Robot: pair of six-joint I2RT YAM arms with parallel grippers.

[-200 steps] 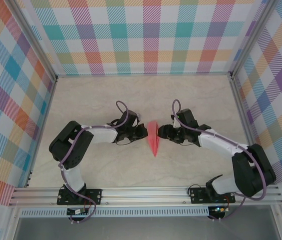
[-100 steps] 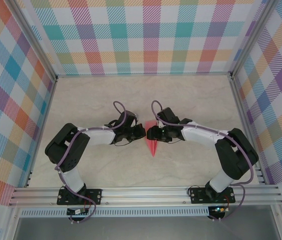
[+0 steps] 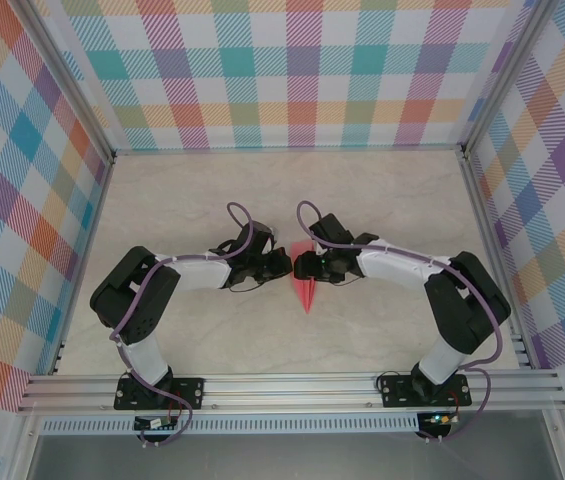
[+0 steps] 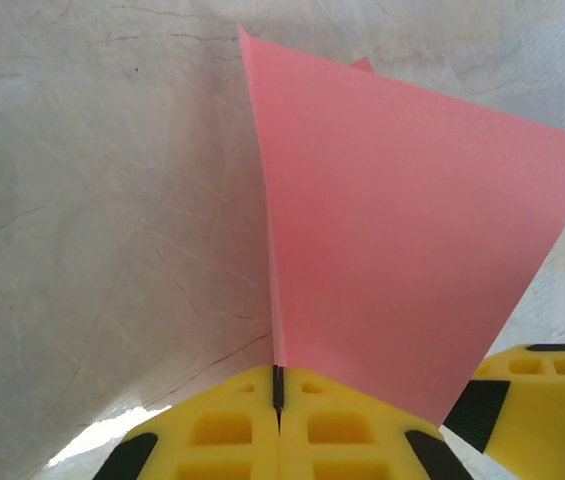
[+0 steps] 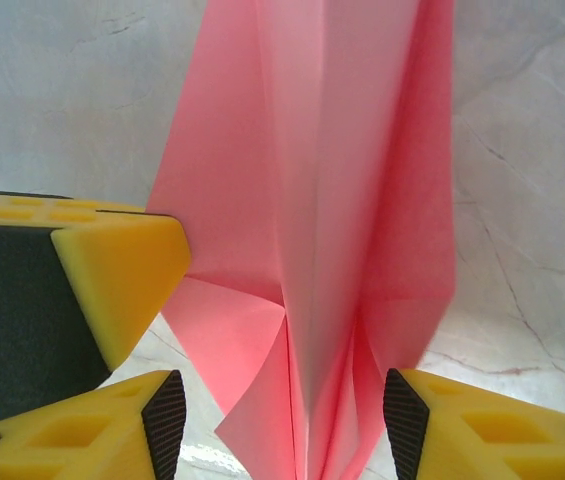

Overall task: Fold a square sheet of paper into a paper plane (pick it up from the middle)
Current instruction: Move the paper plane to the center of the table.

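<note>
Left wrist: left claw (image 4: pixel 277 388) pinches the paper plane (image 4: pixel 392 230); right claw (image 5: pixel 284 420) gapes wide astride it.

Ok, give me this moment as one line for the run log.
stage: folding | paper plane: part-folded, tip toward near edge | left gripper: shut on a flap | right gripper: open, straddling centre fold
</note>
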